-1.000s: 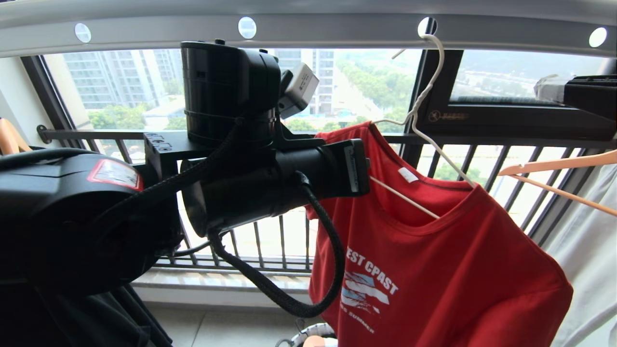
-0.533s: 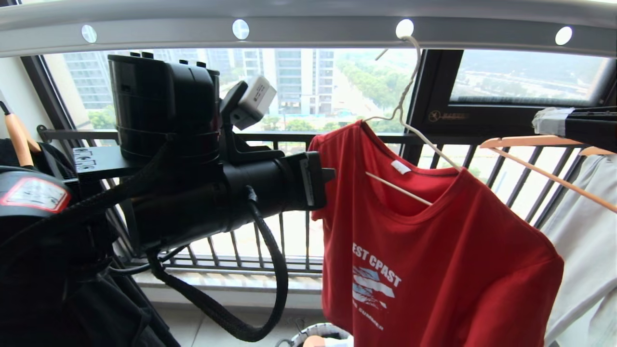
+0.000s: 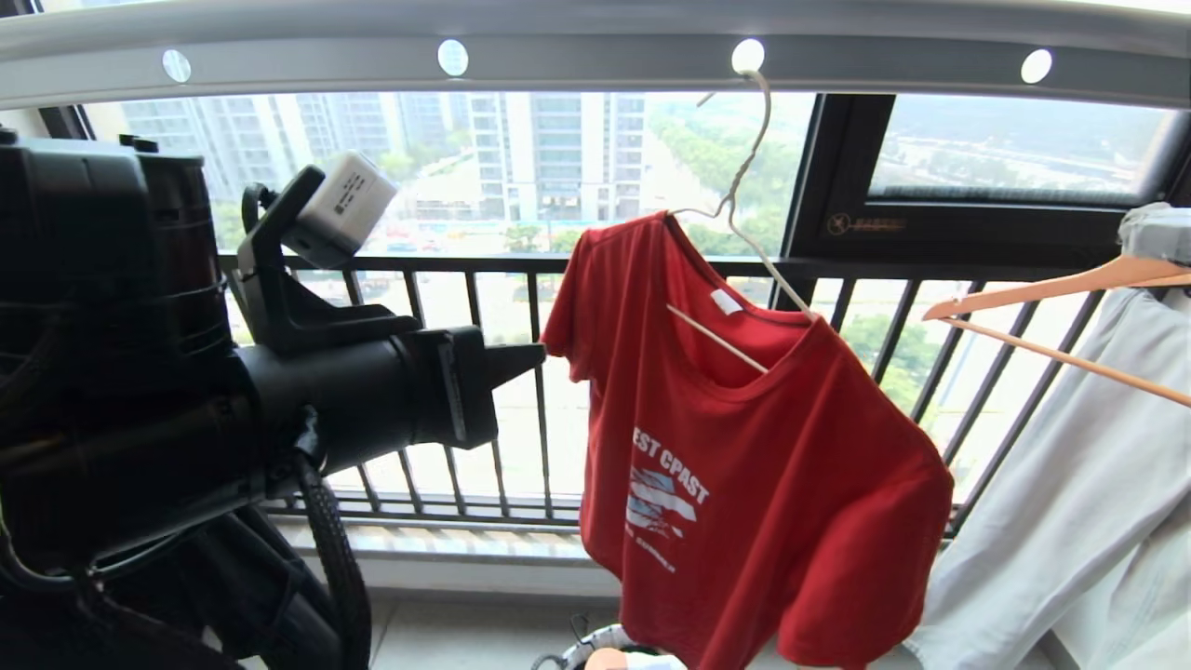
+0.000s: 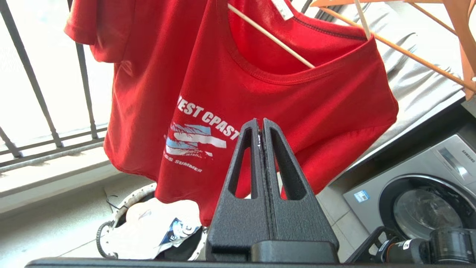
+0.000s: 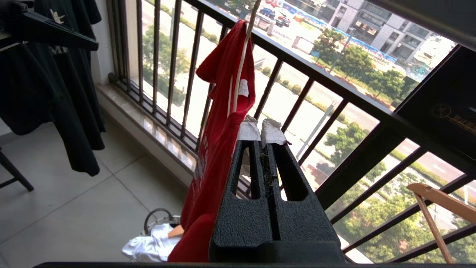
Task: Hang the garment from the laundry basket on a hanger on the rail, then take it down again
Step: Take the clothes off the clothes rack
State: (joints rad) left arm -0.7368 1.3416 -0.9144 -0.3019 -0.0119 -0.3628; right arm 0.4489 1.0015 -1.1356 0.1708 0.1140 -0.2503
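Shirt point(image 3: 744, 447) hangs on hanger point(image 3: 735, 195) hooked in rail point(image 3: 595, 56), above basket point(image 3: 595, 642); both grippers pressed together, empty, left gripper point(image 3: 521, 358) just beside sleeve; better to open first, then lift hook slowly.

Black left arm point(image 3: 354, 400), braided cable, white wrist camera, textured black fingers point(image 4: 282, 149)

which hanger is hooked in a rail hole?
The white wire hanger carrying the red T-shirt; its hook sits in a hole of the rail. The wooden hanger beside it is bare; its hook is out of frame.
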